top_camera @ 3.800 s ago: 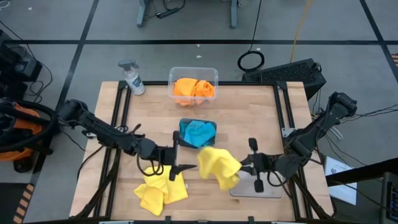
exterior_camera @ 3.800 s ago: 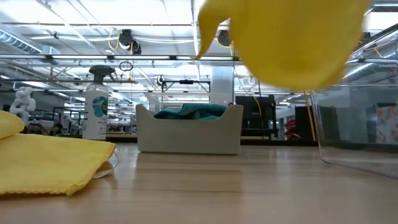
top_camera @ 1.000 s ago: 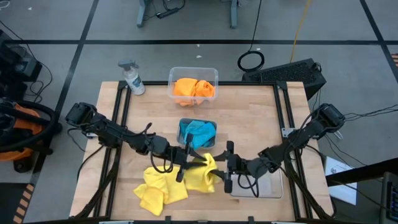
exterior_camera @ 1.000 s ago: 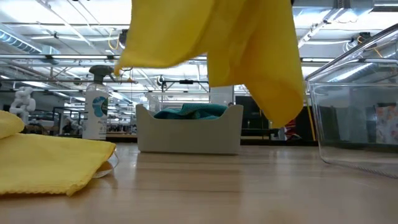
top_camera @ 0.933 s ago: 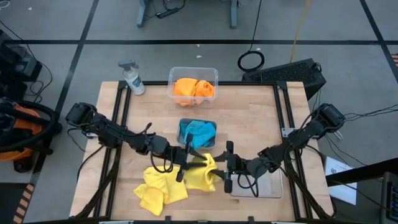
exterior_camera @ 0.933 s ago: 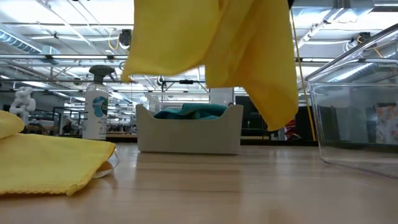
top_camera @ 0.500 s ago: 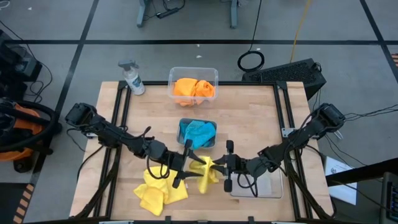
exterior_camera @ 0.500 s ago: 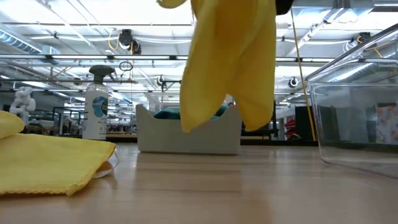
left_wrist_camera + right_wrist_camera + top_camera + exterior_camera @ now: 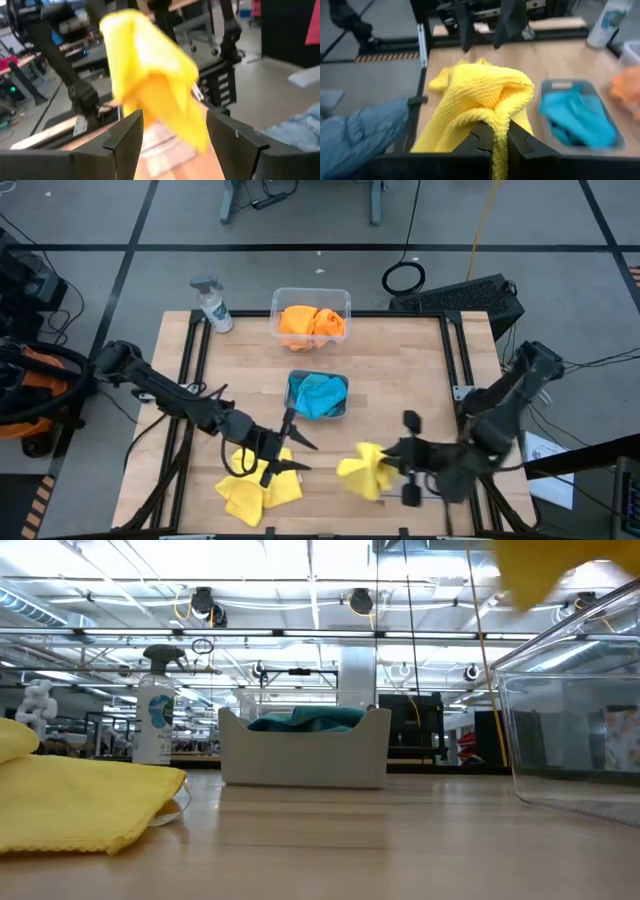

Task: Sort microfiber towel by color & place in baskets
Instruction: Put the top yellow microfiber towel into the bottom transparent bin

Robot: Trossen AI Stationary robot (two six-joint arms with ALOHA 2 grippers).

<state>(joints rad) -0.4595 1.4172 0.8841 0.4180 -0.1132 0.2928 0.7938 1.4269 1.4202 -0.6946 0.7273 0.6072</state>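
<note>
Holding yellow towel point(image 9: 363, 471) in right tool point(image 9: 402, 457), fingers clamped on bunched fold; cloth hangs just beside empty clear basket point(image 9: 437, 477). Left tool point(image 9: 283, 449) parted, empty, over second yellow towel point(image 9: 252, 486). Judgement: light, limp, non-slip; pinch raised fold.

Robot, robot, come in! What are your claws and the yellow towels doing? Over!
Right gripper shut on yellow towel, carried beside empty basket. Left gripper open, above second yellow towel. Nothing blocking.
</note>
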